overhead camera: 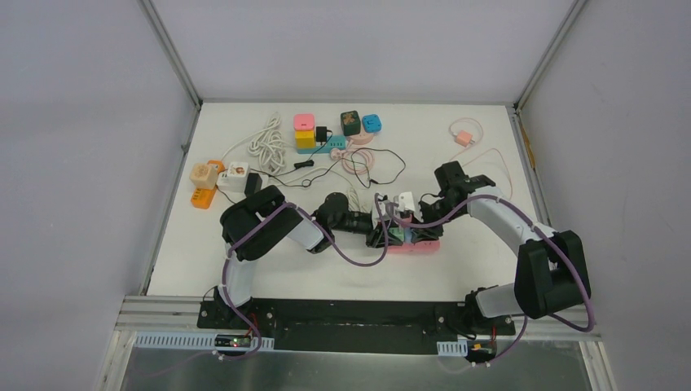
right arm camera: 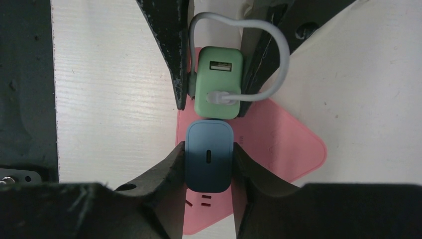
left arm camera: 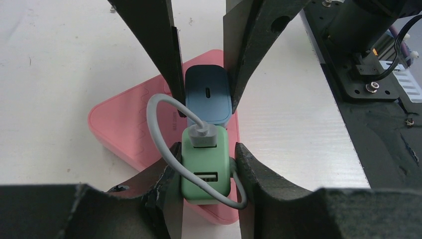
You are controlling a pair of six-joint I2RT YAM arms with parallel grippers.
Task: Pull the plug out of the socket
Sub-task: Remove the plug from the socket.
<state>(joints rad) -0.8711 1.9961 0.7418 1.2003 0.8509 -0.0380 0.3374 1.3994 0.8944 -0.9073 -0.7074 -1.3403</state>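
Although both arms meet over the flat pink plastic socket block [left arm camera: 124, 124], which lies near the middle of the white table [overhead camera: 473, 269], nothing is out yet: the boxy mint-green plastic plug [left arm camera: 205, 149] and the rounded slate-blue plastic plug [right arm camera: 209, 149] both look seated side by side in the block's face, so I judge the grasp done and the pull itself left to do. The left gripper [left arm camera: 206, 172] is narrowed onto the green plug, a finger pressed to each flank, and the right gripper [right arm camera: 209, 167] is closed the same way on the blue one (which of the two is meant to leave the block, the task does not say). The left wrist view shows a thin grey cable [left arm camera: 155, 129] entering the green plug's upper port and looping round it, with an empty port below; the right wrist view shows bare socket slots [right arm camera: 199, 200] on the pink face beyond the blue plug. Only the top view shows the cluster of coloured cube adapters [overhead camera: 326, 130] and a coiled white cord [overhead camera: 267, 142] well apart at the far side, but it hides the finger contact
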